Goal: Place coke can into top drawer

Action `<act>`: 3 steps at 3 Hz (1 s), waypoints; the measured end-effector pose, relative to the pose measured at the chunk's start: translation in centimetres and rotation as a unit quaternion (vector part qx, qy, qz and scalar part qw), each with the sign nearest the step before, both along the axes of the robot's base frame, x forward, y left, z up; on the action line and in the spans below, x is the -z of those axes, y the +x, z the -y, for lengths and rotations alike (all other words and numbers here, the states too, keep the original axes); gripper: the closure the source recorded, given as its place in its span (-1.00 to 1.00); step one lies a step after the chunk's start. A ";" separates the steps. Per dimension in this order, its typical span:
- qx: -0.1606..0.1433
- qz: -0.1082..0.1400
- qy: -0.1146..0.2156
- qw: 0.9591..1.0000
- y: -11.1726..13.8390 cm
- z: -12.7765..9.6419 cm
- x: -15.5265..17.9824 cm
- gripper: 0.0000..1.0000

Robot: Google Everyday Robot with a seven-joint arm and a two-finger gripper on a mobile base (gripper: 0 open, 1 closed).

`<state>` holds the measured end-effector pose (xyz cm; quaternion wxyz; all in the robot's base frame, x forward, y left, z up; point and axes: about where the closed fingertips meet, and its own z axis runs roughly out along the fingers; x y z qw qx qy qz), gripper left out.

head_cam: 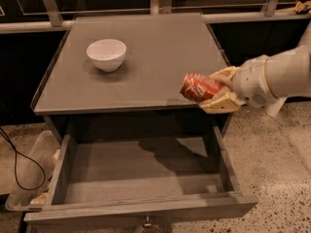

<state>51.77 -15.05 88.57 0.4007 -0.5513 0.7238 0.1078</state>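
The coke can (pixel 197 87) is red with white lettering and lies on its side in my gripper (pixel 219 89). The gripper is shut on it, with one tan finger above and one below. It holds the can in the air over the front right corner of the cabinet top, above the right side of the top drawer (pixel 141 169). The grey drawer is pulled wide open, with a flat bare bottom and a small metal pull (pixel 146 222) on its front panel.
A white bowl (pixel 106 54) stands on the grey cabinet top (pixel 160 47) at the back left. A clear plastic bin (pixel 30 176) and a black cable (pixel 14 166) lie on the floor to the left. A metal rail runs behind the cabinet.
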 end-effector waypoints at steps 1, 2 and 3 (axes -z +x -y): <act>0.001 -0.046 0.003 0.999 -3.1 -1.0 4.4 1.00; 0.001 -0.046 0.003 0.999 -3.1 -1.0 4.4 1.00; -0.018 -0.068 0.005 0.998 -3.5 -3.3 7.1 1.00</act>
